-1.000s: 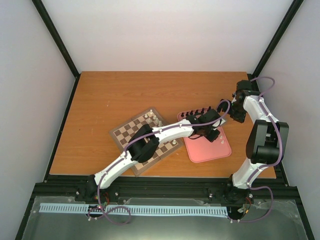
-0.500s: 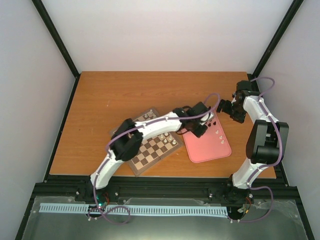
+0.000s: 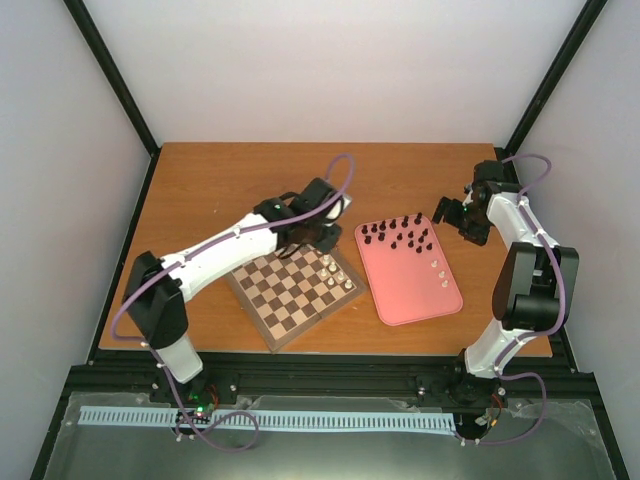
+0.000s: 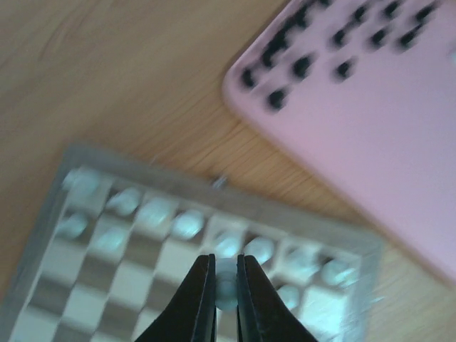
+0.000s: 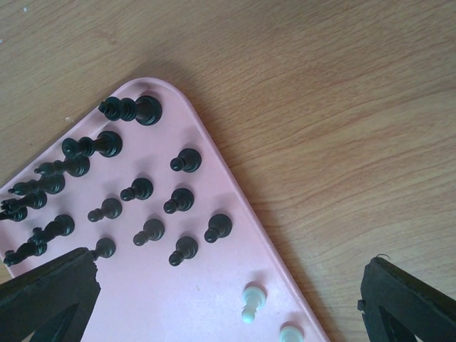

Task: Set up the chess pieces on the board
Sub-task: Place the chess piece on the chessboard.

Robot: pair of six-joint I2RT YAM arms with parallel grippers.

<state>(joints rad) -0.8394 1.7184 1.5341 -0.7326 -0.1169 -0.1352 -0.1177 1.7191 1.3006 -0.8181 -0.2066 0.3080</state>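
The board (image 3: 275, 335) lies skewed at centre, with several white chess pieces (image 3: 335, 276) along its right side. My left gripper (image 3: 301, 243) hangs over the board's far corner, shut on a white piece (image 4: 226, 285). In the blurred left wrist view, white pieces (image 4: 189, 224) stand in rows on the board (image 4: 85, 285) below it. Several black pieces (image 3: 400, 235) and a few white ones (image 3: 437, 270) stand on the pink tray (image 3: 410, 295). My right gripper (image 3: 446, 212) is open above the tray's far right corner, and a white pawn (image 5: 251, 303) lies below it.
The pink tray (image 5: 178, 299) sits right of the board, its black pieces (image 5: 178, 199) crowded at the far end. Bare wooden table (image 3: 220, 180) lies behind and left of the board. Black frame rails run along the table's edges.
My left arm has swung left from above the pink tray to the board's far corner, its gripper still shut. The right arm has hardly moved.
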